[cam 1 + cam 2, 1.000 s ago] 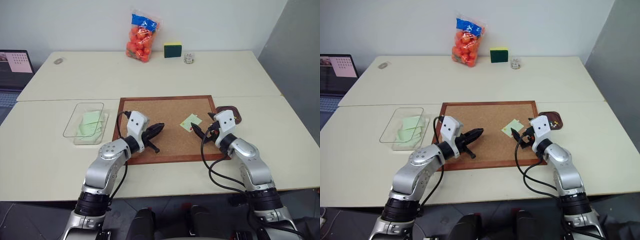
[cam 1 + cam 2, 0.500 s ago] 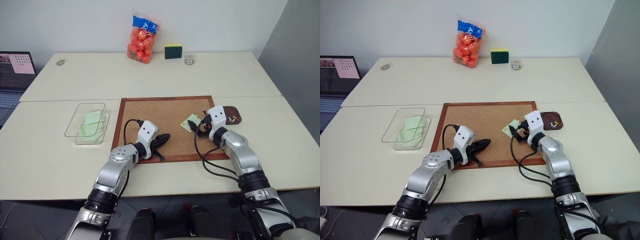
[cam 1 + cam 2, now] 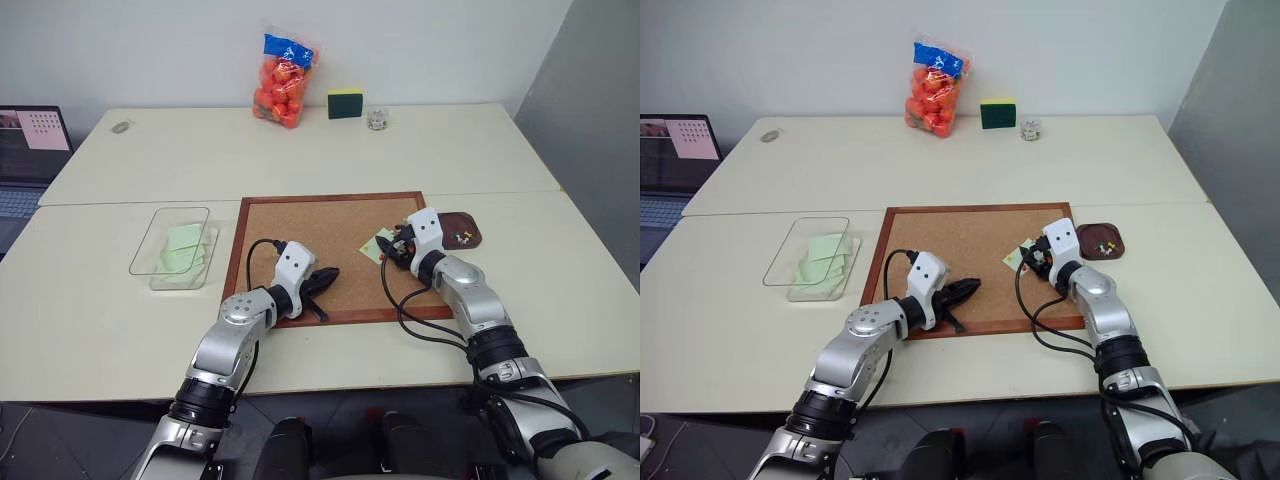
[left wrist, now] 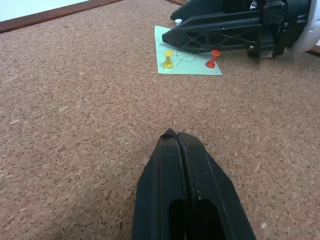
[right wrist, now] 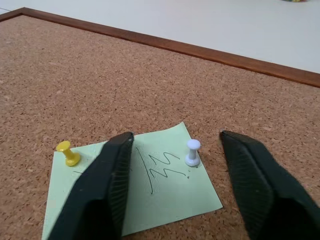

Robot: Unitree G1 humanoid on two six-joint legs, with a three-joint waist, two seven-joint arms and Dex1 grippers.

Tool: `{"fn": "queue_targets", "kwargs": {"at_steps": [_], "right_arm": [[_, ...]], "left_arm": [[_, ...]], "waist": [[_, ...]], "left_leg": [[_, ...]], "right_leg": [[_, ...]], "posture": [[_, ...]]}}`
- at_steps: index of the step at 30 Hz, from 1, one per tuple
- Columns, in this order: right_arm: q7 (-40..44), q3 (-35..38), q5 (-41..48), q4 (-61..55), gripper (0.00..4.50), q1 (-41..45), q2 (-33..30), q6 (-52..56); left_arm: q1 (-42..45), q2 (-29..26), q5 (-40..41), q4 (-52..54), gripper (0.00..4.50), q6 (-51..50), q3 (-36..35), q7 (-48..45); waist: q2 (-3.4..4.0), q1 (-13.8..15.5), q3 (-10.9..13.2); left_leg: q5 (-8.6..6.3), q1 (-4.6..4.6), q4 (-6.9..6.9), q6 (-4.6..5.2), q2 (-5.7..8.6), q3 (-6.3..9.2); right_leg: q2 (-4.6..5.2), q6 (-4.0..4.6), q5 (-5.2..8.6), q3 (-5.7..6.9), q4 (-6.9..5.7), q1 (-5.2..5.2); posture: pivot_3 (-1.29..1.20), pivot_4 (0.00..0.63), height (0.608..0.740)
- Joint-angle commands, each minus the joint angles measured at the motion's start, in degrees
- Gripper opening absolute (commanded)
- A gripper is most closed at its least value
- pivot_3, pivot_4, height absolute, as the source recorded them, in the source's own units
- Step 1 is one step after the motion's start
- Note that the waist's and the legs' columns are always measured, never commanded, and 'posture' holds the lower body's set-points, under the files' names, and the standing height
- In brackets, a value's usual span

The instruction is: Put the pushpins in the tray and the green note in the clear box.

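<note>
The green note lies on the cork board near its right side, held by pushpins: a yellow one, a white one and a red one. My right gripper is open low over the note, its two fingers either side of the white pin without touching it. My left gripper is shut and empty, resting low over the board's near edge. The brown tray, right of the board, holds a few pins. The clear box, left of the board, holds green notes.
A bag of orange things, a yellow-and-green sponge and a small jar stand at the table's far edge. A laptop sits at the far left. Black cables loop off both wrists.
My right gripper has moved forward over the green note and its fingers have drawn closer together around the white pin. My left gripper has sunk a little towards the board, still shut.
</note>
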State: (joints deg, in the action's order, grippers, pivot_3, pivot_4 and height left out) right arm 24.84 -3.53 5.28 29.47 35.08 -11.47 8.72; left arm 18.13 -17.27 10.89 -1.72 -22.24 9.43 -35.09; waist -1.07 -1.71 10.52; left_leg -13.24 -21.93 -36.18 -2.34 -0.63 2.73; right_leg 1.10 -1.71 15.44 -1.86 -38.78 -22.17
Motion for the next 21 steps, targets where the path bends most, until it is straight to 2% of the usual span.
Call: {"fn": "queue_targets", "kwargs": {"at_steps": [1,10,15,21], "right_arm": [[-0.56,0.7,-0.53,0.93,1.69,1.61,0.04,-0.67],[-1.02,1.17,-0.17,1.69,0.09,2.29,0.4,-1.32],[-1.03,1.13,-0.26,1.45,0.02,1.99,0.09,-2.44],[-0.53,2.84,1.88,-3.61,0.02,0.6,0.61,-8.58]], "left_arm": [[-1.07,0.18,-0.71,0.5,0.0,-1.22,0.35,0.82],[-1.09,0.25,-0.83,0.82,0.0,-1.31,0.31,1.54],[-0.53,0.23,-1.01,0.41,0.0,-1.27,0.43,1.48],[-0.12,0.26,-1.07,-0.03,0.0,-1.3,0.68,1.08]], "waist": [[0.0,-0.03,0.0],[0.0,-0.14,0.0],[0.0,-0.14,0.0],[-0.01,-0.07,0.01]], "left_leg": [[0.0,0.01,0.0,0.0,0.0,-0.02],[0.0,0.03,0.01,0.0,-0.03,-0.11],[0.0,0.03,0.03,0.0,-0.03,-0.14],[0.0,0.0,0.03,0.0,-0.03,-0.14]], "right_leg": [[0.0,-0.01,0.0,-0.05,0.0,0.0],[-0.04,-0.04,0.01,-0.26,-0.03,-0.05],[-0.04,-0.06,0.02,-0.26,-0.03,-0.06],[-0.04,-0.09,0.04,-0.26,-0.02,-0.09]], "posture": [[0.0,0.15,0.74],[0.0,0.15,0.74],[0.0,0.15,0.74],[0.0,0.15,0.74]]}}
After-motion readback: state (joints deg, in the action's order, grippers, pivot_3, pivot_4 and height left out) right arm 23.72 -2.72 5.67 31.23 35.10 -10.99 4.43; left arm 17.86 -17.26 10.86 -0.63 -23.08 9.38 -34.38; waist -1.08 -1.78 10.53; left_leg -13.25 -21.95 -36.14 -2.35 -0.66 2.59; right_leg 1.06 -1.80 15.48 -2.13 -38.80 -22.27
